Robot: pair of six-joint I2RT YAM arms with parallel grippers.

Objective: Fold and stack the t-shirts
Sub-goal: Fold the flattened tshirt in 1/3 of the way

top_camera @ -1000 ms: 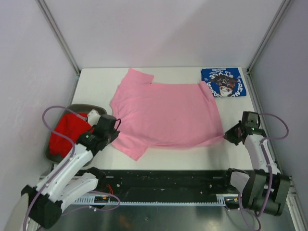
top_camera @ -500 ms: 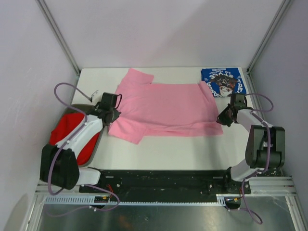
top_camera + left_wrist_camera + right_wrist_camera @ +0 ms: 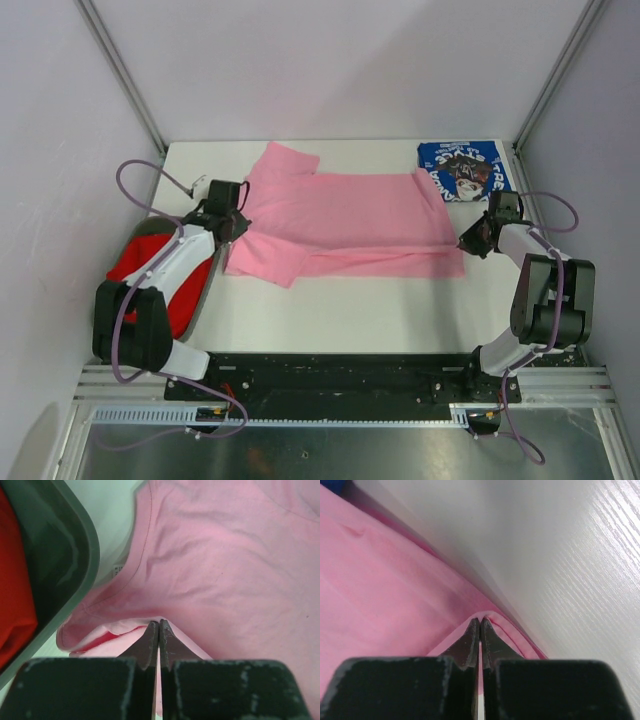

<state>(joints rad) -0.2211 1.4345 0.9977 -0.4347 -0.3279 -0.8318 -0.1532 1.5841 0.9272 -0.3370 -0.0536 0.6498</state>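
Looking down from the overhead camera, I see the white table [image 3: 330,310] filling the middle of the frame between pale walls. The pink shirt [image 3: 350,215] is the biggest thing on it, spread wide across the centre, with one sleeve pointing to the upper left and its lower edge doubled over into a narrow band along the bottom. At the left edge of the frame sits a dark grey bin [image 3: 150,229] with the red shirt [image 3: 125,268] bunched inside it, partly hidden by my left arm. The blue shirt [image 3: 465,170] lies folded small in the upper right corner of the table, print side up, just beyond the pink shirt's right end.

My left gripper [image 3: 231,222] is at the left end of the pink shirt, near the sleeve. In its wrist camera the fingers are pressed together and pinch a fold of pink cloth at the tips, with the bin's rim and red cloth in the upper left of that frame. My right gripper [image 3: 467,243] is at the lower right corner of the pink shirt. Its wrist camera shows the fingers likewise closed tight on a pink edge, with bare table to the right.
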